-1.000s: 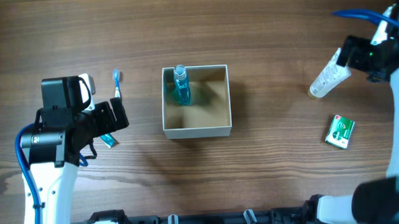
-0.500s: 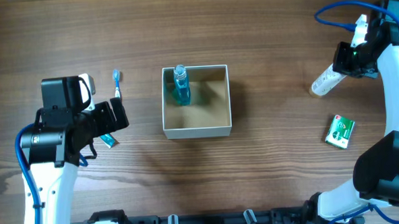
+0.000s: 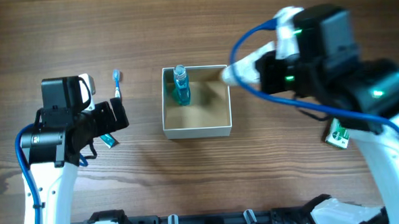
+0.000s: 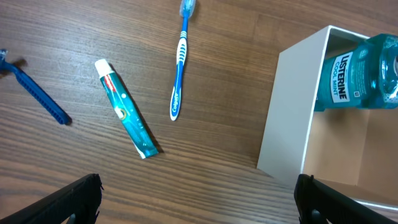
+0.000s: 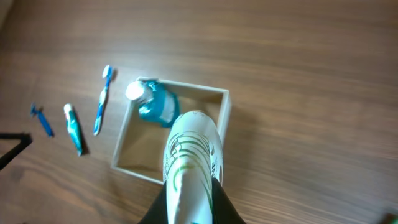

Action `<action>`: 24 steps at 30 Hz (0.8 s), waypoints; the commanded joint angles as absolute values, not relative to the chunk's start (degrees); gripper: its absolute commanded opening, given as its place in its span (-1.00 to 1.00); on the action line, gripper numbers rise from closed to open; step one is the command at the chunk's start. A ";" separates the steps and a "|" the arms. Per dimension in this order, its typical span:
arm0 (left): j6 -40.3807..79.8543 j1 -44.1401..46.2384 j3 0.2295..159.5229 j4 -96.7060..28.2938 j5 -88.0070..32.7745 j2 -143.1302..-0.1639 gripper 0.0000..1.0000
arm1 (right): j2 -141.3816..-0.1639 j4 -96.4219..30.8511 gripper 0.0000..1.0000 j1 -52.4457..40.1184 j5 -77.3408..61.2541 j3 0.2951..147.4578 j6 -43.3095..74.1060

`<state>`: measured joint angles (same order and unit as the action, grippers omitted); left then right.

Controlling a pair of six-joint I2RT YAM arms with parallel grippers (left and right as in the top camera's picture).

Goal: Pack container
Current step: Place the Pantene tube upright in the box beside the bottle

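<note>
The container [image 3: 198, 131] is a shallow square box with white walls and a tan inside, standing mid-table; the left wrist view shows its wall [image 4: 289, 118]. A blue mouthwash bottle [image 3: 181, 88] stands in its back left corner. My right gripper [image 5: 189, 199] is shut on a white tube with green markings [image 5: 193, 149]. In the overhead view the tube [image 3: 241, 69] hangs at the box's back right corner. My left gripper [image 4: 199, 199] is open and empty, left of the box above a teal toothpaste tube.
Left of the box lie a blue toothbrush [image 4: 180, 68], a teal toothpaste tube [image 4: 124, 107] and a blue razor [image 4: 37, 93]. A small green box [image 3: 337, 136] lies at the right, partly under my right arm.
My right arm has swung left from the table's far right, carrying the white tube to the container's back right corner. The left arm has not moved.
</note>
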<state>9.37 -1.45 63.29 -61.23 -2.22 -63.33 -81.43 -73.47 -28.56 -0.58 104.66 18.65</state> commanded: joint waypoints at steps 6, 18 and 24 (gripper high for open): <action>9.89 -1.06 64.36 -61.12 -1.65 -63.40 1.00 | -101.54 -64.49 -0.92 -35.40 6.66 105.84 29.98; 9.89 -1.06 64.36 -61.14 -1.65 -63.40 1.00 | -111.55 -60.18 0.25 -35.18 9.02 105.65 28.95; 9.89 -1.06 64.36 -61.12 -1.65 -63.40 0.99 | -108.53 -61.10 0.28 -35.18 8.56 105.71 24.97</action>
<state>9.37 -1.45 63.29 -61.28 -2.22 -63.33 -111.77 -60.84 -35.38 7.79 104.71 27.73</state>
